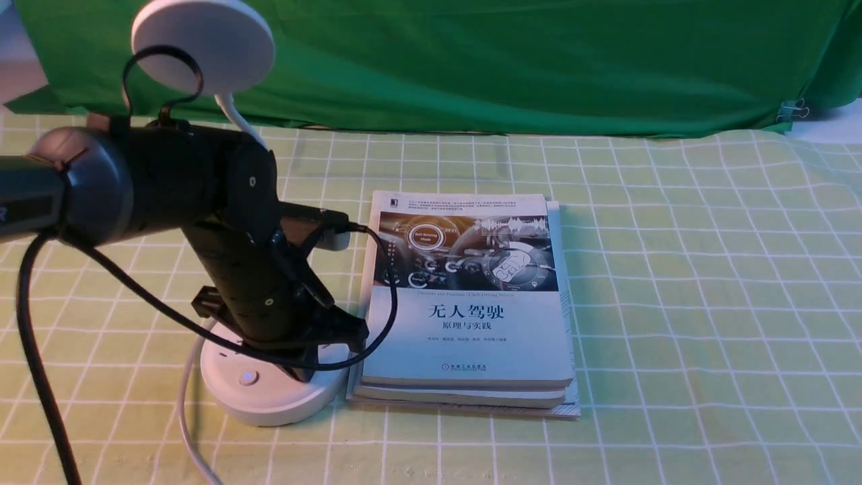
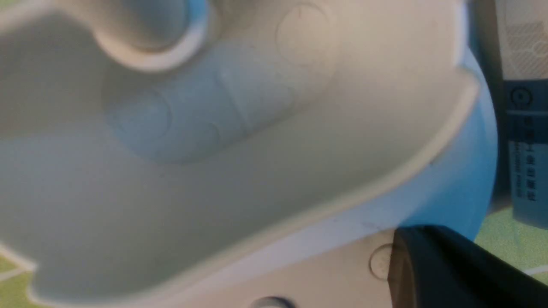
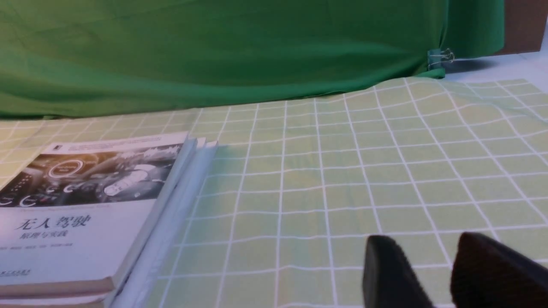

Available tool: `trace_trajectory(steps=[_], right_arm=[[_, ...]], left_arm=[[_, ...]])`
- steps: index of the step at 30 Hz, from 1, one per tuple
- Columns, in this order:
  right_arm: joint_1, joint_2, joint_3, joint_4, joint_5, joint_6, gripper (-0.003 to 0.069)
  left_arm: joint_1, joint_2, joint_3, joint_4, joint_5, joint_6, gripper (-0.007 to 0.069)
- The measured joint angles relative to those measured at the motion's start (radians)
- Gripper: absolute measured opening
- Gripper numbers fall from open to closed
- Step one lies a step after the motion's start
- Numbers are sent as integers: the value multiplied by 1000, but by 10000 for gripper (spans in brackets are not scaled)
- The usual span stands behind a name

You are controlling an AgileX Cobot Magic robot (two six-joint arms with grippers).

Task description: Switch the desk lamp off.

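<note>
The desk lamp (image 1: 269, 401) stands at the left of the checked tablecloth (image 1: 673, 269), with its round base just beside a stack of books (image 1: 471, 323). Its disc head (image 1: 202, 44) sits high above the left arm, in front of the green cloth (image 1: 539, 60).

The left gripper (image 1: 313, 360) points down at the top of the base, near a button (image 1: 248, 377). The left wrist view is blurred and shows only one dark finger (image 2: 449, 273). Whether the jaws are apart or together cannot be told.

The right gripper (image 3: 430, 265) hovers over bare tablecloth to the right of the books. Its fingers are slightly apart and hold nothing.
</note>
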Motion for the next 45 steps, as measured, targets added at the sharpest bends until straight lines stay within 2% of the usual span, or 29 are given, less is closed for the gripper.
trace_trajectory(steps=[28,35,45], right_arm=[[0,0,0,0,-2,-2,238],[0,0,0,0,-2,-1,238],[0,0,0,0,-2,-1,238]], left_arm=[[-5,-111,41,12,13,-17,1],[-5,-350,254,-2,-117,-37,1],[-5,-1000,709,-41,-549,-64,1]])
